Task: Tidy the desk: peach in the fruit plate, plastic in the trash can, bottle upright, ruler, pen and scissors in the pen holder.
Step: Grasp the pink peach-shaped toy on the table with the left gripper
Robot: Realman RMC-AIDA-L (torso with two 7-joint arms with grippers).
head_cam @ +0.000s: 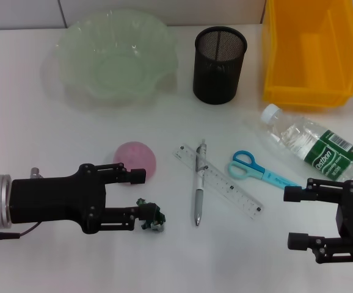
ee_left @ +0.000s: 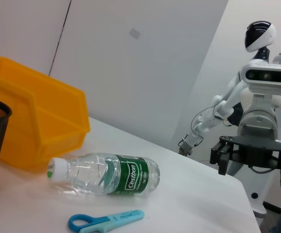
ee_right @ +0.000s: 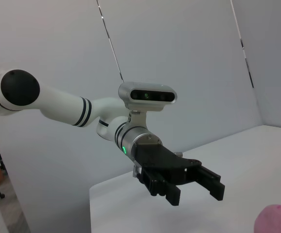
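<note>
**Left gripper open at the plastic scrap, peach just beyond**

On the white tabletop (head_cam: 54,256) the left gripper (head_cam: 141,194) reaches in from the robot's left with its fingers spread. The crumpled green-and-white plastic (head_cam: 152,218) lies well below the tip of the nearer finger, not touching it. The pink peach (head_cam: 137,158) sits right by the farther fingertip, partly behind it. Nothing is clamped between the two fingers.

The right gripper (head_cam: 298,217) hovers low at the robot's right, also open and holding nothing. The water bottle (head_cam: 316,143) lies on its side just beyond it, white cap pointing toward the pen holder. The blue scissors (head_cam: 259,169) lie between the bottle and the clear ruler (head_cam: 218,179), with their blade end close to the right gripper's upper finger. The pen (head_cam: 199,183) lies across the ruler, both roughly midway between the two grippers.

At the back stand the pale green fruit plate (head_cam: 112,58), the black mesh pen holder (head_cam: 219,64) beside it, and then the yellow bin. All three hold nothing visible.

The left wrist view shows the lying bottle (ee_left: 106,175) with the scissors (ee_left: 105,221) nearer the camera.
</note>
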